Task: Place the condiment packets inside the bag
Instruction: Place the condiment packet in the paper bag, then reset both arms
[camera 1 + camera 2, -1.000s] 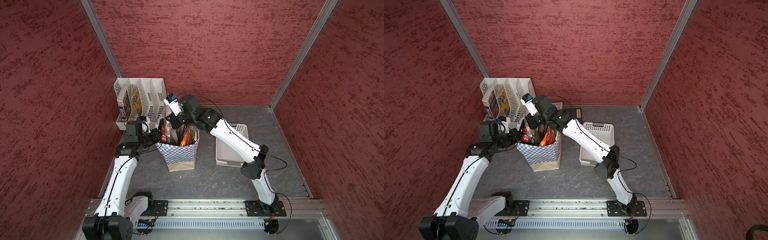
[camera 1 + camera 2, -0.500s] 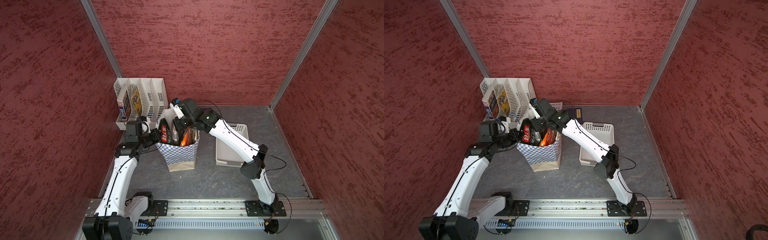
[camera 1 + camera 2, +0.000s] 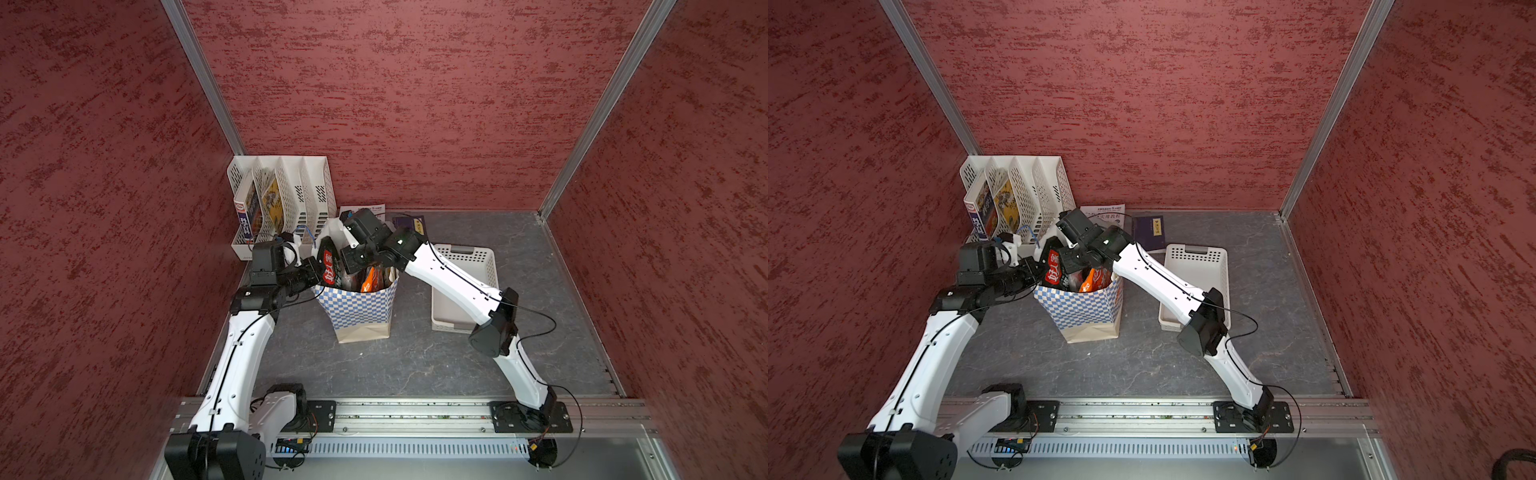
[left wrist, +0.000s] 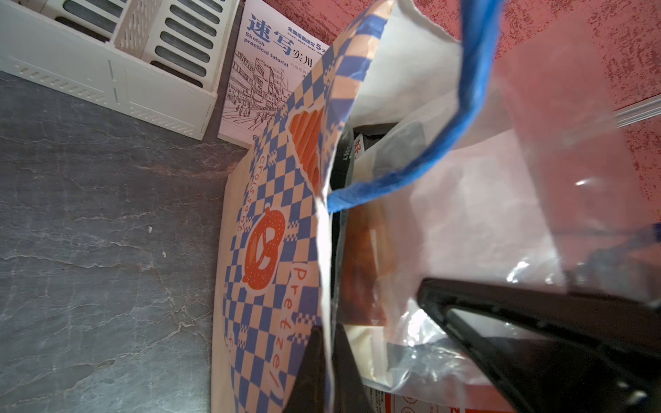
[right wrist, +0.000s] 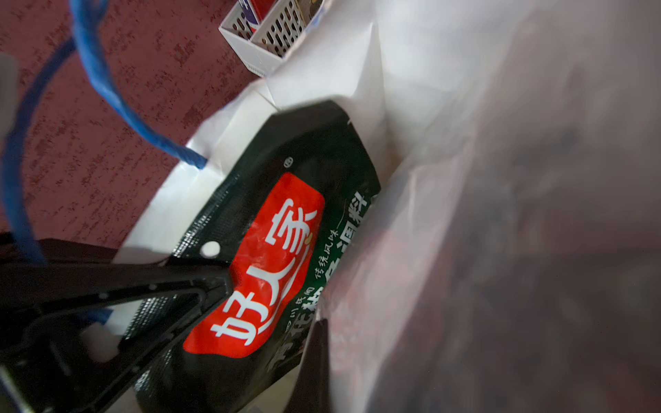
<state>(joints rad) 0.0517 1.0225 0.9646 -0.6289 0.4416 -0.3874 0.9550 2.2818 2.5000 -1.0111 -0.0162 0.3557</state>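
On the table (image 3: 415, 365), left of centre, the bag (image 3: 359, 309) stands upright with its mouth open. It's just in front of the rack (image 3: 307, 187) and the sketch book (image 4: 257, 82). The basket (image 3: 449, 326) is on its right, near but not touching. The blue book (image 3: 1148, 230) lies flat by the back wall.

At the bag's left rim the left gripper (image 3: 311, 272) has its jaws together on the paper edge. In the left wrist view the bag wall runs down across the dark fingers (image 4: 309, 364), and a blue handle (image 4: 447, 143) loops across the mouth.

Over the mouth the right gripper (image 3: 349, 264) angles down into the bag, clamped on a clear pouch. In the right wrist view one finger (image 5: 107, 277) of the left gripper shows in front of the black-red packet beside the red label. The packet's lower part is inside against the white inner wall. Its top end sticks up above the rim on the left side, leaning outward.

The orange packet (image 3: 369, 280) is inside, tip showing at the mouth. The glossy clear pouch sits close to the left wrist lens, too blurred to read. There's more dark stuff deeper in the bag, but I can't tell the pieces apart.
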